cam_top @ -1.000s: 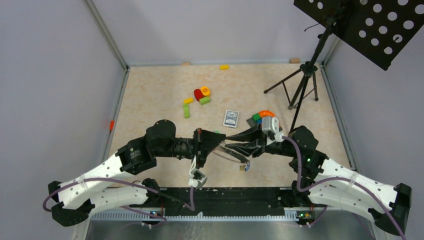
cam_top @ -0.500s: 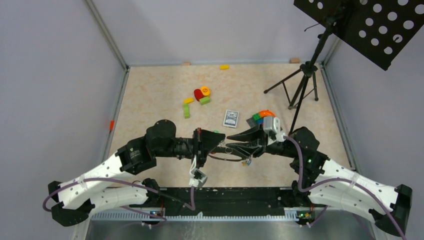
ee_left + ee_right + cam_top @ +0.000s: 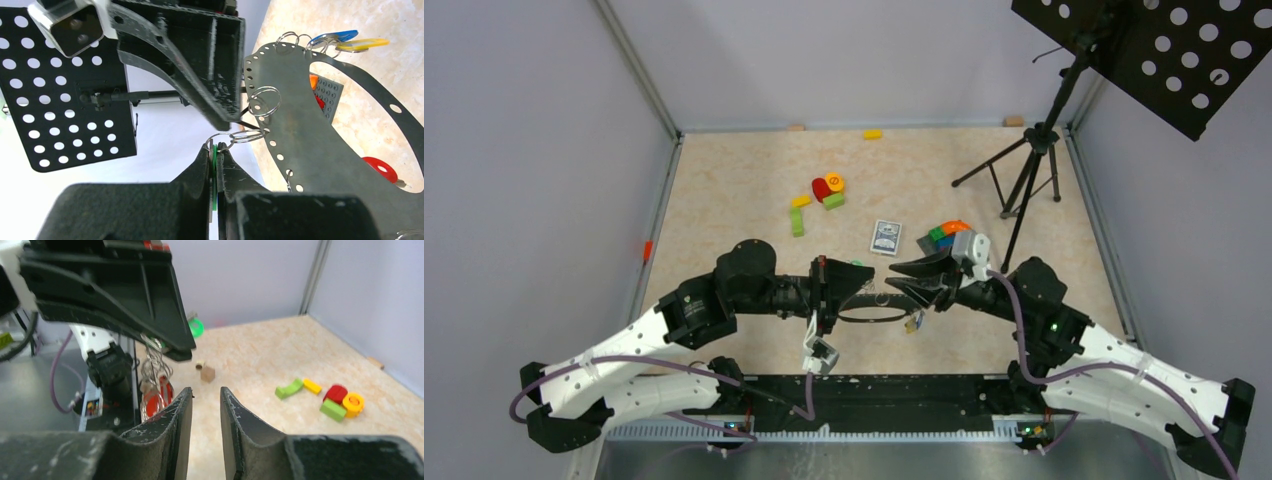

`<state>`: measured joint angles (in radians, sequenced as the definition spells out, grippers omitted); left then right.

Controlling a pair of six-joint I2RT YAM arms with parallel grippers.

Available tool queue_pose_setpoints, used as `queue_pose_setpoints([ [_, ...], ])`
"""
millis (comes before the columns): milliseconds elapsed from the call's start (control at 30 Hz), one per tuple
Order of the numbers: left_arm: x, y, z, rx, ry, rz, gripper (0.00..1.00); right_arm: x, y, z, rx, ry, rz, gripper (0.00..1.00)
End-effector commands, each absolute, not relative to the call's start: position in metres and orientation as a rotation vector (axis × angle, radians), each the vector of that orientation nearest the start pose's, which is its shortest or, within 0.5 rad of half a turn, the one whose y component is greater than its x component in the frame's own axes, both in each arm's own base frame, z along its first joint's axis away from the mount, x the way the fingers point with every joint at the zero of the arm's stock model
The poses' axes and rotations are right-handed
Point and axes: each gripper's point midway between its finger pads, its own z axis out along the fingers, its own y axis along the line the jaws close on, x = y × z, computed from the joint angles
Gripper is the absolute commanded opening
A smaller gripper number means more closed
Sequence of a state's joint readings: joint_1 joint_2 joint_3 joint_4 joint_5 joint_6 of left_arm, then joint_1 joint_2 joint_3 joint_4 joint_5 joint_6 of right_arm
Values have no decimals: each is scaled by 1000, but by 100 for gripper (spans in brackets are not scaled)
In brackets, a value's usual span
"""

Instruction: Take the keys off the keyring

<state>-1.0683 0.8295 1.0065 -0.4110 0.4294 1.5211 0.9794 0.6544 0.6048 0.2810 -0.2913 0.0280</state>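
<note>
- We see the left hand [image 3: 216,149] pinched fully closed on the green-tagged key [image 3: 214,172]. A small split ring [image 3: 220,139] at its fingertips links that key to the keyring [image 3: 300,150].
- The keyring hangs between the two arms, off the left fingertips. In the top view its long axis runs left to right, and the loop sags toward the arm bases.
- The other keys sit further round the loop. The blue and yellow tagged pair [image 3: 345,40] is at the far end, and a red tag [image 3: 380,170] is inside the loop's opening.
- The right hand [image 3: 205,391] faces the left one, its tips just beside the split rings. Its fingers are parted by a narrow gap, and we see nothing between them.
- We judge the right hand the nearer free one, so steadying the loop or ring against the left hand's pull falls to it.
- There is open tabletop [image 3: 724,180] to the left and on the near side.
- The card box [image 3: 886,237] and the toy blocks [image 3: 944,232] lie just beyond the right hand, so room is tighter there.
</note>
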Motion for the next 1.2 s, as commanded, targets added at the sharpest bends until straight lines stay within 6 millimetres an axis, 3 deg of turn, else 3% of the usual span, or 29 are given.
queue_pose_setpoints([
  [0, 119, -291, 395, 1656, 121, -13, 0, 127, 278, 332, -974, 1169, 953, 26],
  [200, 120, -292, 394, 1658, 125, -10, 0, 97, 287, 329, -1155, 1125, 1063, 26],
  [467, 120, -293, 392, 1663, 125, -15, 0, 82, 292, 346, -1095, 1021, 1207, 27],
  [933, 119, -294, 391, 1666, 125, -24, 0, 108, 298, 344, -954, 1072, 1168, 28],
  [1167, 119, -295, 390, 1668, 122, -31, 0, 107, 303, 346, -957, 1057, 1193, 31],
])
